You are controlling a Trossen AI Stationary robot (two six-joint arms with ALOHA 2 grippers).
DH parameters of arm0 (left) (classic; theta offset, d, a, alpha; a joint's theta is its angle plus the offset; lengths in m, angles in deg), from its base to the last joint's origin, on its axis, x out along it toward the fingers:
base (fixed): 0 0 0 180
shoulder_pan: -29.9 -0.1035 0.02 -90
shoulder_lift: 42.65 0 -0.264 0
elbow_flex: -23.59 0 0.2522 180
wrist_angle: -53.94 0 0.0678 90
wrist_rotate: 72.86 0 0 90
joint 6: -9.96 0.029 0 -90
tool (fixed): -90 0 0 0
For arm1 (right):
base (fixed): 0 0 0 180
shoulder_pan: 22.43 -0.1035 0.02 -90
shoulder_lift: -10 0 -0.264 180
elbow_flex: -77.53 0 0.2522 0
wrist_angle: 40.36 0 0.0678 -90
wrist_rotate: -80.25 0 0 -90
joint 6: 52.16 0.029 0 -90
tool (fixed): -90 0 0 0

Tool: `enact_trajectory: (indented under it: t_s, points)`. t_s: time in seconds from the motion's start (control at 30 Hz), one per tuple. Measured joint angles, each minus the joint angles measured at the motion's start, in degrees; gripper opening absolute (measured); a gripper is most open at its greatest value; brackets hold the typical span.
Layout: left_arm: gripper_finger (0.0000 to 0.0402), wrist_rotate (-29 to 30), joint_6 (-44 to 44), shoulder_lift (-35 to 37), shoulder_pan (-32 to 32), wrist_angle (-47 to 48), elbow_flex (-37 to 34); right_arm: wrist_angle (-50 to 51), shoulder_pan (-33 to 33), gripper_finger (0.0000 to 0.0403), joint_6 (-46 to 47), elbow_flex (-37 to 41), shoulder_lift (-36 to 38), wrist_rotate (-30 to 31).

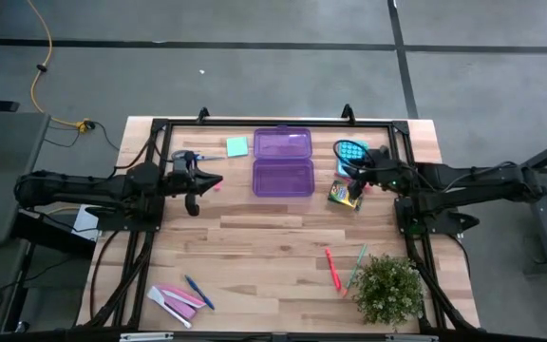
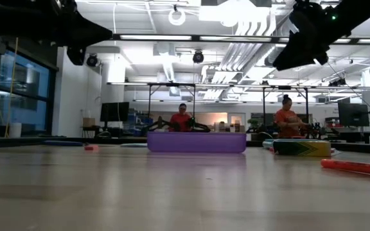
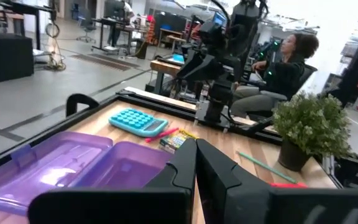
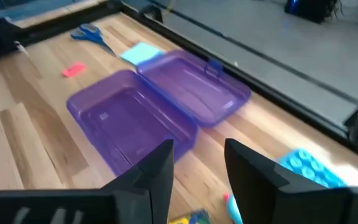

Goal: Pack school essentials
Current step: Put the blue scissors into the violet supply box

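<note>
From above: purple box [image 1: 283,162] open mid-table with scissors [image 1: 190,156], green pad [image 1: 237,146] and pink eraser [image 1: 216,186] to its left by the closed left gripper [image 1: 195,180], crayon box [image 1: 346,194] just beside the right gripper [image 1: 361,182] near the blue calculator [image 1: 350,150], red pen [image 1: 332,268] and green pen [image 1: 356,265] beside the plant [image 1: 387,289], blue pen [image 1: 198,291] by pink and white pieces [image 1: 177,301]. From table height: both grippers raised above the table, purple box centre, crayon box [image 2: 301,148] right of it, 2 people [image 2: 182,118] behind. From the wrists: left fingers [image 3: 180,168] pressed together, empty; right fingers [image 4: 157,171] apart, holding nothing, above the box's near corner.
</note>
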Motion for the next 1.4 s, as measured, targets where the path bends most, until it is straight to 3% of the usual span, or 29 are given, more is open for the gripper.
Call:
enact_trajectory:
  t_s: [0.17, 0.4, 0.5, 0.63, 0.7, 0.9, 1.17, 1.27, 1.4]
  points:
    - [0.0001, 2.03, 0.02, 0.01, 0.0, -0.22, 0.04, -13.87, -0.02, 0.0138, -6.59, 3.67, -1.09, -2.36]
    - [0.0003, 5.34, 3.13, -0.04, 0.04, -0.22, 0.04, -42.02, -0.02, 0.0138, -13.5, 11.53, -4.34, -8.95]
    - [0.002, 12.58, 4.5, -0.07, -0.04, 0.84, 0.04, -49.65, 0.06, 0.0138, -16.69, 12.91, -6.79, -8.86]
    - [0.0068, 26.61, 4.75, -1.99, -0.73, 5.23, 0.25, -52.89, 1.82, 0.0138, -18.64, 12.91, -10.06, -8.35]
    - [0.0098, 28.9, 2.93, -3.89, -2.81, 11.61, 2.14, -53.58, 3.55, 0.0138, -18.23, 12.93, -11.64, -8.36]
    - [0.0164, 23.46, -7.11, -14.98, -13.93, 36.64, 16.75, -54.28, 8.61, 0.0138, -14.47, 12.95, -15.36, -9.14]
    - [0.0177, 14.95, -7.86, -34.69, -27.02, 69.81, 36.59, -56.08, 11.26, 0.0138, -12.08, 12.97, -16.0, -15.2]
    - [0.0177, 10.89, -6.3, -40.11, -29.73, 76.82, 39.64, -56.1, 11.23, 0.0138, -11.91, 12.97, -15.99, -15.9]
    - [0.0177, 7.15, -4.58, -45.63, -32.31, 78.51, 39.68, -56.08, 11.23, 0.0138, -10.69, 12.97, -15.99, -15.9]
